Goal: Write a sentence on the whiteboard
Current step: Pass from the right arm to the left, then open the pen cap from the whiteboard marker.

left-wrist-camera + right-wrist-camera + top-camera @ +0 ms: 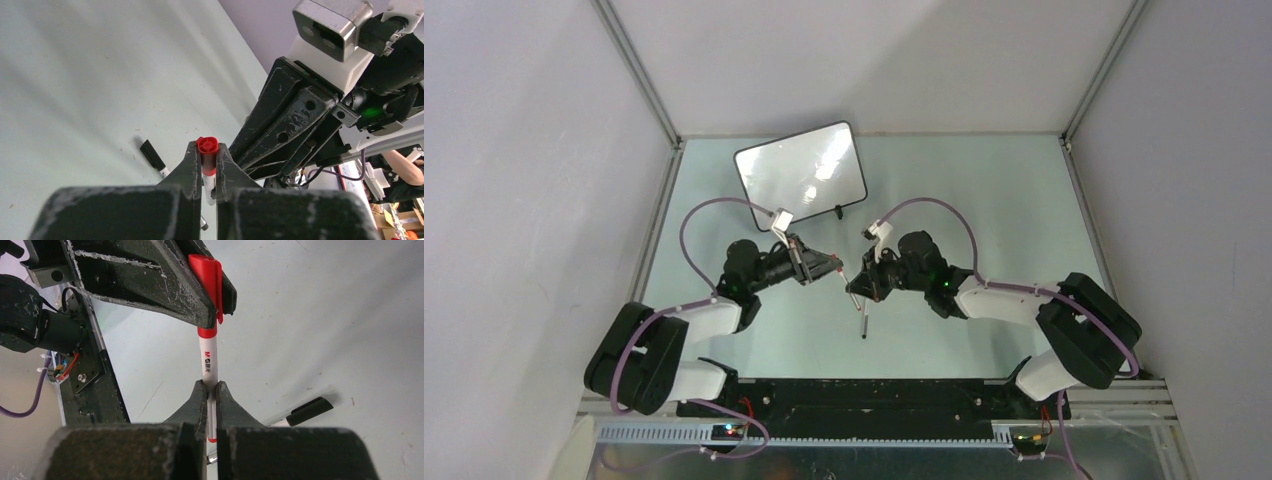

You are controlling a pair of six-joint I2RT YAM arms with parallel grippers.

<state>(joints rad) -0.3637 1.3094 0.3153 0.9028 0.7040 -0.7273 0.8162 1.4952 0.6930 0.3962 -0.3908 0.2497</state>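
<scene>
Marker [209,360], labelled seemingly "M&G", clamped by right gripper [211,388]; left gripper [206,148] pinches its cap [212,285].

The only legible marking is a small black brand print, "M&G" followed by Chinese characters, running lengthwise along the white barrel of the red-capped marker [208,357].

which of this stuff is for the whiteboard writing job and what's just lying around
For the job: whiteboard; red marker, barrel in the right gripper, cap in the left gripper.
Lying about: black-capped marker on the table.
</scene>
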